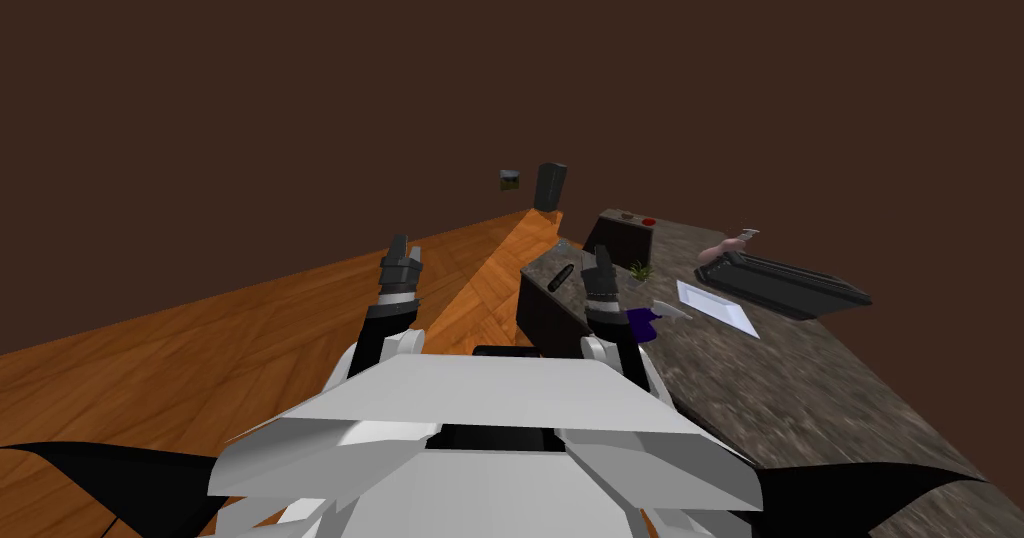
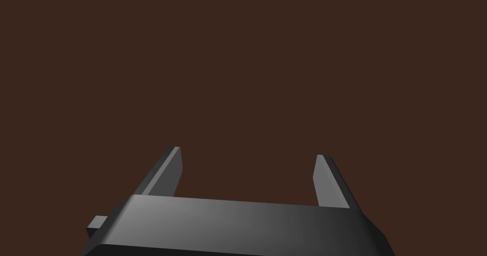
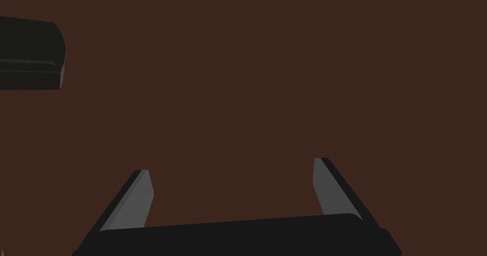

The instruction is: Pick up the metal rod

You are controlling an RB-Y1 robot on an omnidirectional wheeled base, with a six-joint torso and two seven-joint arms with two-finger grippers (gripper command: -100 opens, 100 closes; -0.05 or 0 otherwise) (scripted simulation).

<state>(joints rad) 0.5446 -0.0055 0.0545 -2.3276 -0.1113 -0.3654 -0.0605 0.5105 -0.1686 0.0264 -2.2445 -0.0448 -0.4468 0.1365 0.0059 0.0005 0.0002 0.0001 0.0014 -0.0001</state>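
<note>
A short dark rod-shaped thing (image 1: 560, 278) lies slanted on the mottled stone counter (image 1: 800, 392), near its left end. My right gripper (image 1: 600, 258) is raised just to the right of it, above the counter's edge; its fingers (image 3: 138, 196) stand open around nothing (image 3: 231, 166). My left gripper (image 1: 402, 252) is held up over the wooden floor, well left of the counter. It is open too (image 2: 248, 153), facing a plain brown wall.
On the counter lie a purple thing with a grey handle (image 1: 650, 320), a white flat tray (image 1: 715, 308), a long black appliance (image 1: 782, 284), a small plant (image 1: 640, 272) and a dark box (image 1: 622, 237). Orange wooden floor (image 1: 200, 342) spreads left. A dark box (image 1: 549, 186) stands at the far end of the floor.
</note>
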